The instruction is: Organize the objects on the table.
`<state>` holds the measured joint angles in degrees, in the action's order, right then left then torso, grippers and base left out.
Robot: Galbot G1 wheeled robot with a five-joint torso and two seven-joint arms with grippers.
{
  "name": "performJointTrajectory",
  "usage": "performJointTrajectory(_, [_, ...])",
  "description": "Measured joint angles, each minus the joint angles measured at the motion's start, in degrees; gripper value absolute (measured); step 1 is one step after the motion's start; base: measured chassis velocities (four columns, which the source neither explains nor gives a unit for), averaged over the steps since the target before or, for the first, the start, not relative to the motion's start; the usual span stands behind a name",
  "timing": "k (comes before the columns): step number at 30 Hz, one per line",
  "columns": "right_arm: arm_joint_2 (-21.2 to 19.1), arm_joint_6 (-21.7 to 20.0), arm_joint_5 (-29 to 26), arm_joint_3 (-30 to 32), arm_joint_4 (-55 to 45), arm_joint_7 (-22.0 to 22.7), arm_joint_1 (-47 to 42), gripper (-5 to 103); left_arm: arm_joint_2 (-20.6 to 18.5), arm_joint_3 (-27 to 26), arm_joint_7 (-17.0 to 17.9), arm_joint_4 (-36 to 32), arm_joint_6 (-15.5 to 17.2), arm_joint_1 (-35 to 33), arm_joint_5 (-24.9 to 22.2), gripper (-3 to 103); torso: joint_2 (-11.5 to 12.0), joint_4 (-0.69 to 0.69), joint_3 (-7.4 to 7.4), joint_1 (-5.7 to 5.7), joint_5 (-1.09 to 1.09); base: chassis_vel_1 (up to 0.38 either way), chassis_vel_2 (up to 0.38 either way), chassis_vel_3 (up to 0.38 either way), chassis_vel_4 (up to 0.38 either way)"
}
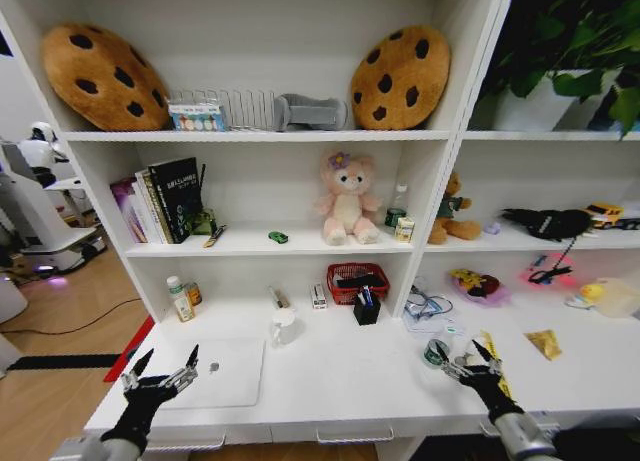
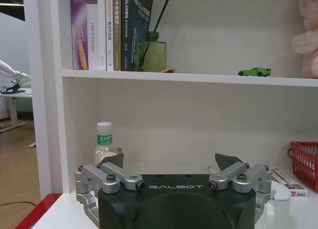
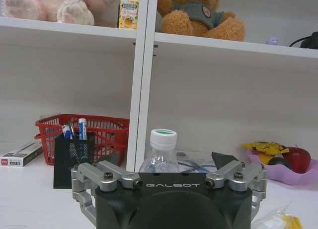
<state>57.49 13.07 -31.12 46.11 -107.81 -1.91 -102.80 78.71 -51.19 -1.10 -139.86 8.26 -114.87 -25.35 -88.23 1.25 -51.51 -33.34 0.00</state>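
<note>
I see L gripper (image 1: 165,373) jaws wide, empty, by laptop (image 1: 222,372) | R gripper (image 1: 468,361) wide, empty, right of laptop

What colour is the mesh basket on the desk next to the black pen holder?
The mesh basket is red, clearest in the head view, behind the black pen holder.

Counted: two cookie cushions (image 1: 103,74), one pink plush bear (image 1: 346,198), one brown bear (image 1: 452,212), one green toy car (image 1: 278,237), one laptop (image 1: 222,372), one red basket (image 1: 357,279), two grippers (image 1: 163,372).
</note>
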Motion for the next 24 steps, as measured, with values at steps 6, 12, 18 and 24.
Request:
performJointTrajectory(6, [-0.15,-1.27,-0.22,-2.99,1.86,-0.22,3.64,100,0.00,0.00,0.00,0.00,0.00,0.00,0.00,100,0.00,-0.01,0.00,0.00,0.00,0.000,0.000,0.000,0.000])
performJointTrajectory(12, [-0.45,-2.83,-0.54,-5.42,2.62,0.14,6.64,100,0.00,0.00,0.00,0.00,0.00,0.00,0.00,100,0.00,-0.01,0.00,0.00,-0.01,0.000,0.000,0.000,0.000])
performJointTrajectory(18, [-1.10,-3.88,-1.39,-6.25,3.09,0.40,8.93,91,0.00,0.00,0.00,0.00,0.00,0.00,0.00,100,0.00,-0.01,0.00,0.00,0.00,0.000,0.000,0.000,0.000])
performJointTrajectory(24, [-1.27,-4.06,-1.97,-6.83,3.87,-0.06,9.45,67,0.00,0.00,0.00,0.00,0.00,0.00,0.00,100,0.00,-0.01,0.00,0.00,0.00,0.000,0.000,0.000,0.000])
